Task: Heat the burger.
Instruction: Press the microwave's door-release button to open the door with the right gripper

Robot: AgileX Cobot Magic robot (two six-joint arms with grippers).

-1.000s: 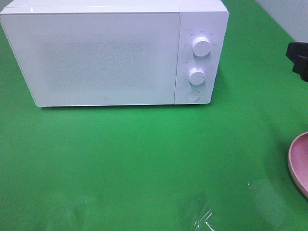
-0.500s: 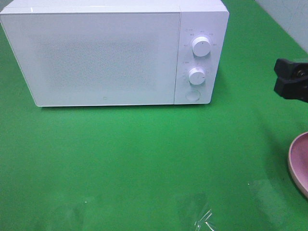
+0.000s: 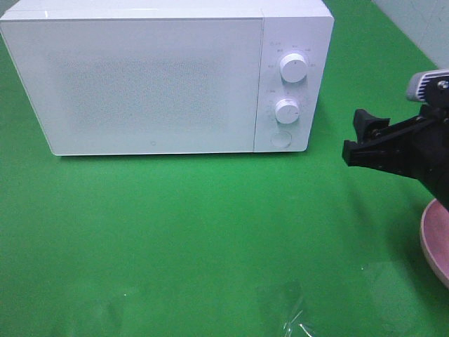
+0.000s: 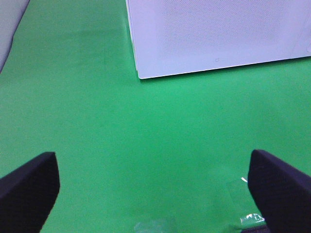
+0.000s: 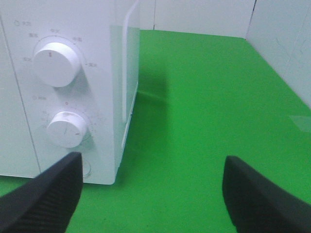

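Observation:
The burger is out of view in every frame. A white microwave [image 3: 161,77] stands with its door shut at the back of the green table; its two knobs [image 3: 292,68] and round button [image 3: 280,139] are on its right side. My right gripper [image 3: 356,137] is open, reaching in from the right, level with the button and apart from it. In the right wrist view its open fingers [image 5: 41,199] frame the microwave's control panel [image 5: 63,97]. My left gripper [image 4: 155,194] is open and empty over bare cloth in front of the microwave [image 4: 214,34]; it does not show in the exterior view.
A pink plate [image 3: 435,242] lies at the right edge, partly under my right arm. Bits of clear tape [image 3: 291,309] sit on the green cloth near the front edge. A white wall [image 3: 421,21] rises at the back right.
My right gripper has moved in from the right edge toward the microwave's control panel, and more of the arm now shows. The microwave and the plate have not moved.

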